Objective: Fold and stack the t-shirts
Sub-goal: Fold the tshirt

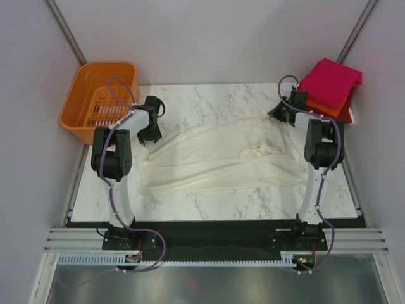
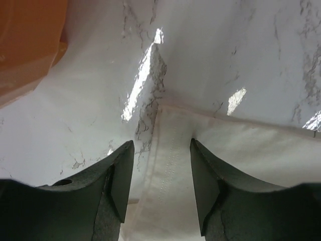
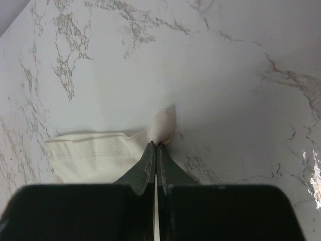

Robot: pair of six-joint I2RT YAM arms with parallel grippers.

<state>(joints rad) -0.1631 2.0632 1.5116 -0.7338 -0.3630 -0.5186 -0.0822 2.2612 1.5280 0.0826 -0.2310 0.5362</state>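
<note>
Four soft cloth shirts in all, three done and one to go. Spread out wide across the middle of the white marble counter (image 1: pixel 215 95): the big plain cream-white t-shirt (image 1: pixel 221 161), a bit wrinkled, not folded yet. Piled at the far right corner, likely out of the way so as not to get mixed up: the folded magenta-pink shirt (image 1: pixel 329 79) on top, the folded orange shirt (image 1: pixel 324 104) under it, and a peek of the folded dark red shirt (image 1: pixel 347 114) at the bottom.

Right pincer (image 3: pixel 156 145): squeezed together on a little tip of the cream cloth at the far right end of the big shirt, low over the counter. Likely holds that tip so as to lift it and pull it over.

Left pincer (image 2: pixel 161 150): about half open, pointing down at the far left corner of the same shirt, with the stitched edge between the two fingers. Does not grip yet. Is closing on the corner now.

Most likely needs both far corners held at once, to bring the back edge toward the near edge in one even fold. Could slip out on the right, with so little cloth pinched.

At the far left corner: the orange plastic slotted basket (image 1: pixel 101 95), not part of the job.
</note>
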